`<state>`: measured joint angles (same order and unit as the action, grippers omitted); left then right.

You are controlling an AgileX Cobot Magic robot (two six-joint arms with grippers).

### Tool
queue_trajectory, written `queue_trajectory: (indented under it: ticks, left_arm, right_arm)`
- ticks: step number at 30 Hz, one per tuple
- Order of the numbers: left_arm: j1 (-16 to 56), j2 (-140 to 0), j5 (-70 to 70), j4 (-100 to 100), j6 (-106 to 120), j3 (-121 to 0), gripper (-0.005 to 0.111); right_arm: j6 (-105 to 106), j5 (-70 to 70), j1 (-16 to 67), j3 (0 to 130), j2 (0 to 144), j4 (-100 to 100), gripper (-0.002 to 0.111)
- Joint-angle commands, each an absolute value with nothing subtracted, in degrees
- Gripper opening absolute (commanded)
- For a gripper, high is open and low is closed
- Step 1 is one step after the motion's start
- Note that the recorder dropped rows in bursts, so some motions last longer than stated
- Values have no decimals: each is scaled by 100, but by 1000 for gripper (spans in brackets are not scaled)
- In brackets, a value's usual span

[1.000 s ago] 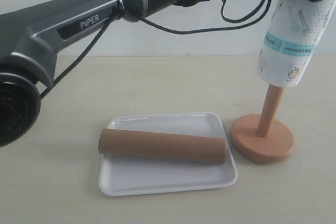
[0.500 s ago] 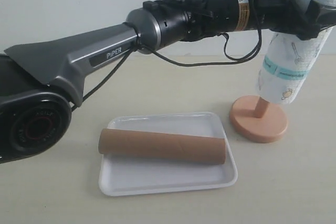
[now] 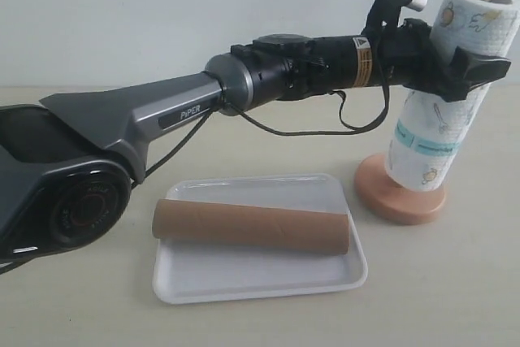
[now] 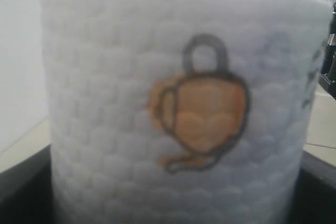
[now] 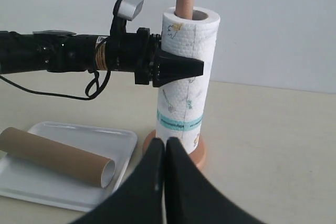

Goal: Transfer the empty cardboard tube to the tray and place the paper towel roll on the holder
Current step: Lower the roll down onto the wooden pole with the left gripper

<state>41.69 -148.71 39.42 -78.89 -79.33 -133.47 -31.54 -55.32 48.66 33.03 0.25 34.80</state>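
Basically done, just needs lowering and letting go

The tray (image 3: 244, 282) has the empty cardboard tube (image 3: 252, 227) lying across it. The paper towel roll (image 3: 422, 152) is going down over the holder (image 3: 382, 193), whose top pokes out. The left hand (image 3: 471, 71) grips the roll; the right hand (image 5: 164, 150) is closed and empty.

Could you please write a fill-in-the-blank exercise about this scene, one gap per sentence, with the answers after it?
The empty cardboard tube lying on the tray is ____ in colour.
The left end effector grips the paper towel roll, which is going down onto the ____.
The right end effector is shut and holds ____.
Missing words: brown; holder; nothing.
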Motion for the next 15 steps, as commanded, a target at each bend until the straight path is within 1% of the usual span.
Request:
queue_trajectory:
  ticks: [1, 7, 13, 15]
  left_arm:
    - [4051, -14832, 4273, -7539, -7915, -13080, 4]
    - [3791, -14832, 4809, -6877, -7236, -12640, 4]
    - [3777, -14832, 5204, -7178, -6954, -12640, 4]
    - [3777, -14832, 5342, -7178, -6954, -12640, 7]
  right_arm:
    - [-3115, -5504, 4853, 3341, 0, 3498, 0]
    - [-3115, -5504, 4853, 3341, 0, 3498, 0]
    - [-3115, -5504, 4853, 3341, 0, 3498, 0]
    - [-3115, -5504, 4853, 3341, 0, 3498, 0]
